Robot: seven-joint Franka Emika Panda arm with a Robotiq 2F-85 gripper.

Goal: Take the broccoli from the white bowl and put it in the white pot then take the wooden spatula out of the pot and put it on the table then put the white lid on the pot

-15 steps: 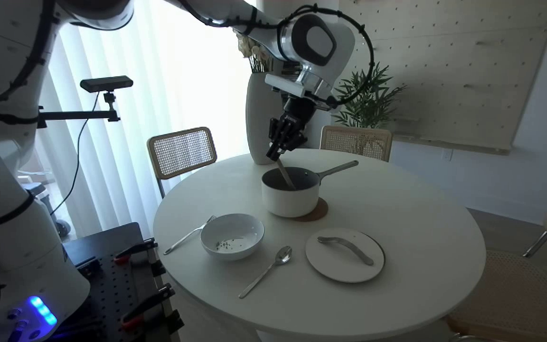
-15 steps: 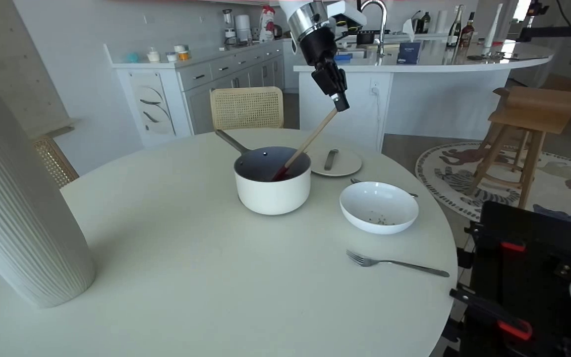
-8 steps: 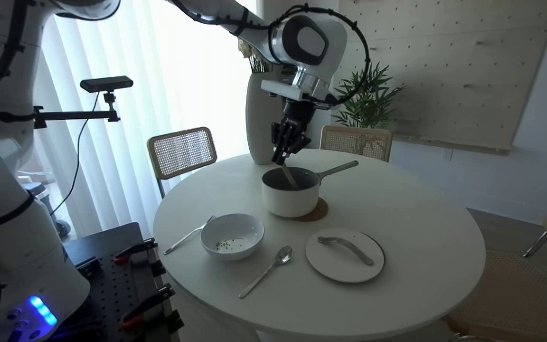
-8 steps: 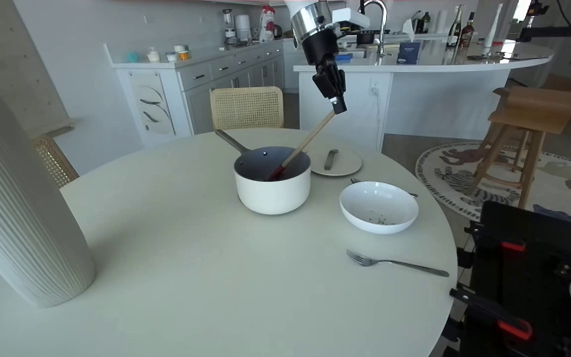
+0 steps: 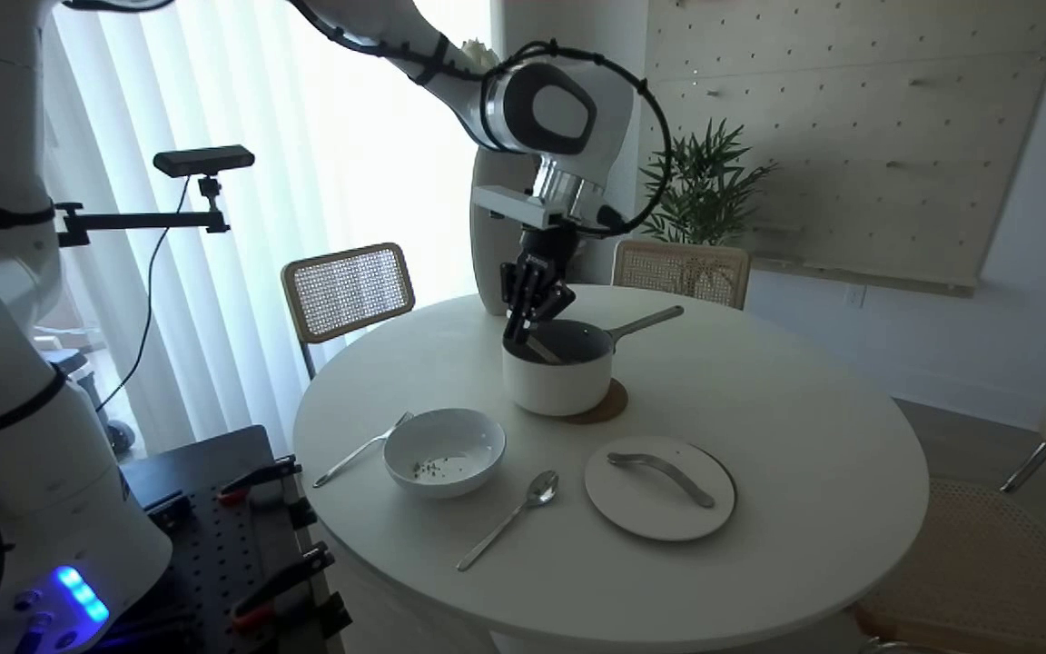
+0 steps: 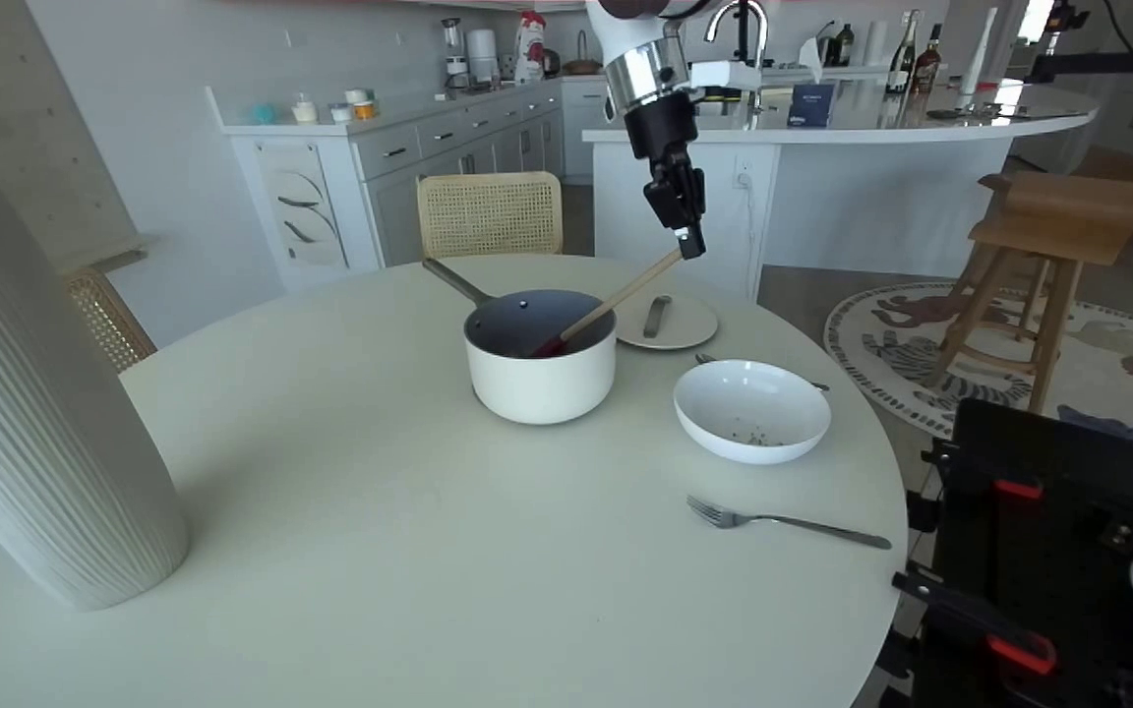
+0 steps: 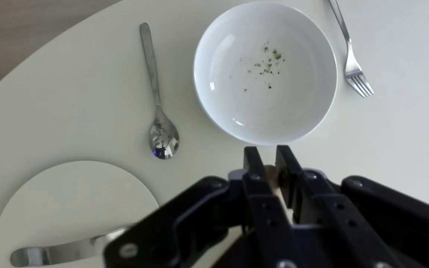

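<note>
The table (image 5: 814, 454) carries all we work with. Reading an exterior view with twelve o'clock at its top, we find the pot (image 5: 557, 389) uncovered, its handle pointing between two and three. The bowl (image 5: 464, 436) stands at eight o'clock from the pot, and the lid (image 5: 650, 495) lies between four and five, its grip strap upward, wanted for the last step. In an exterior view the spatula (image 6: 616, 301) has its red head inside the pot and its shaft slanting over the rim toward two o'clock; taking it out is, we judge, the step in hand. The end effector (image 7: 267, 152) is closed around the upper end of that shaft, so the grasp looks made. Next we need to raise the spatula until its head clears the rim, holding firmly lest it pivot, then carry it aside, lay it on the table and let go before turning to the lid. Of the broccoli we see only crumbs (image 7: 277, 56) in the bowl; the piece itself is presumably in the pot, though no view shows it.
</note>
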